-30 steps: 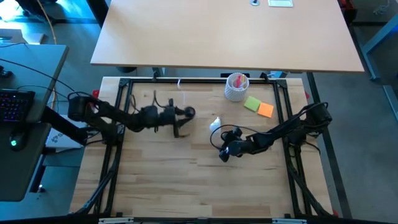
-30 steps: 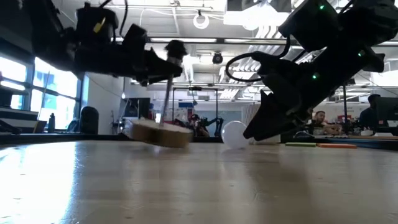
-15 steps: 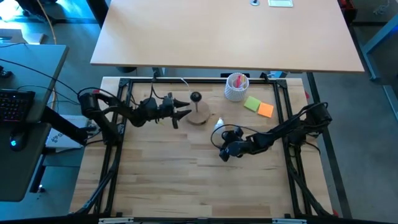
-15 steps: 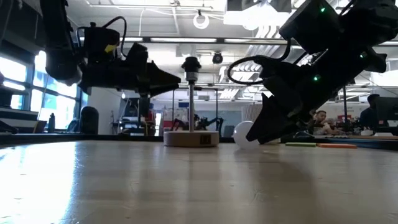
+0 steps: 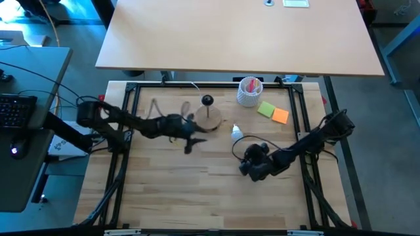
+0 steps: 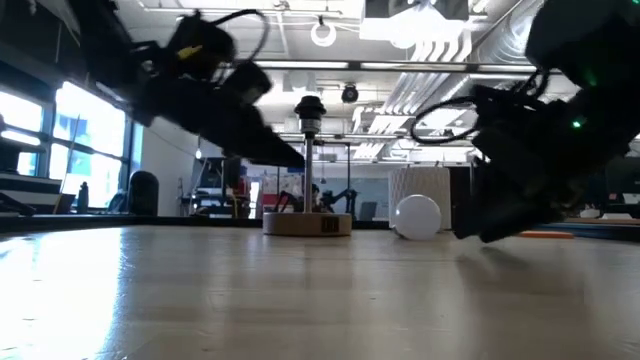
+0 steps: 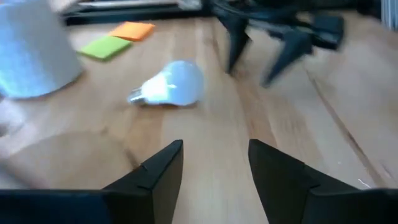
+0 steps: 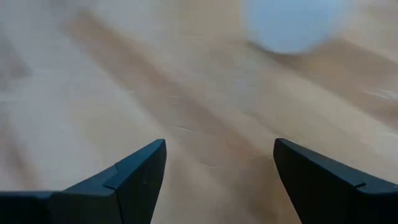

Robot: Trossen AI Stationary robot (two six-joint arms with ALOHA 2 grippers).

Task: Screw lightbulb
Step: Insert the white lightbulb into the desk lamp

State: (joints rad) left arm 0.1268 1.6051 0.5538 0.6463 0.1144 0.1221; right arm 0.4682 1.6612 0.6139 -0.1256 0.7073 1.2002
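Observation:
The lightbulb (image 5: 236, 133) (image 7: 171, 84) is small and white with a silvery screw base (image 7: 135, 96). It lies on its side on the wooden table, and no gripper touches it. The round wooden stand (image 5: 209, 119) (image 6: 306, 221) rests upright on its base, its black socket (image 5: 207, 101) on top. My left gripper (image 5: 197, 135) (image 7: 214, 168) hovers open just on the near side of the stand, pointing toward the bulb. My right gripper (image 5: 246, 167) (image 8: 217, 168) is open too, low over the table on the near right side of the bulb.
A white cup with pink contents (image 5: 249, 92) stands at the far edge. A green (image 5: 266, 109) and an orange sticky note (image 5: 280, 116) lie beside it. A black frame (image 5: 131, 98) borders the table. Bare wood (image 5: 197, 190) fills the near half.
My left gripper held the stand tilted above the table, set it upright, opened and let go. It then moved to the stand's near side. My right gripper moved toward the near right, away from the bulb, which shifted slightly rightward.

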